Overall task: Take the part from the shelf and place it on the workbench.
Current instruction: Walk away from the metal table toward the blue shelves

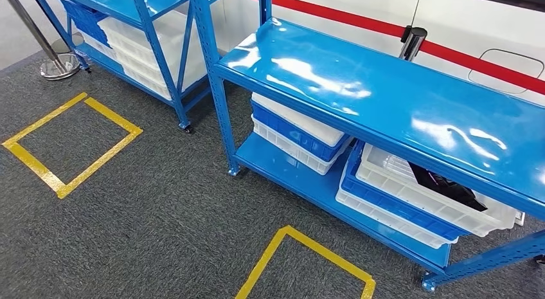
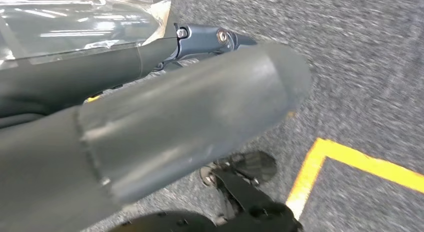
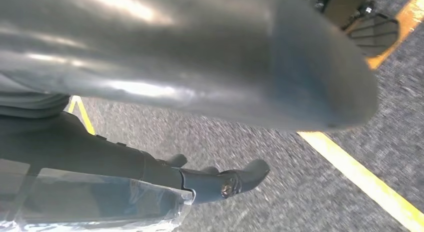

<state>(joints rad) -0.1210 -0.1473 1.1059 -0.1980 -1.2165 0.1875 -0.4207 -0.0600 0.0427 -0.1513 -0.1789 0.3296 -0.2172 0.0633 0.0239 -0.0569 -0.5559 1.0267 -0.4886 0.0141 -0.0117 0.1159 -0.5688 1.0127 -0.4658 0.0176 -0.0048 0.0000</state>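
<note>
Underfoot, grey carpet [image 1: 160, 209], blue shelf [image 1: 385, 99].

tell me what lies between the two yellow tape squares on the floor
Bare grey carpet, in the head view: nothing lies between the far yellow square and the near one.

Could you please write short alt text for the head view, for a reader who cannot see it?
A glossy blue shelf unit stands on grey carpet, with white and blue bins stacked on its lower level; one holds a dark part. Yellow tape squares mark the floor.
</note>
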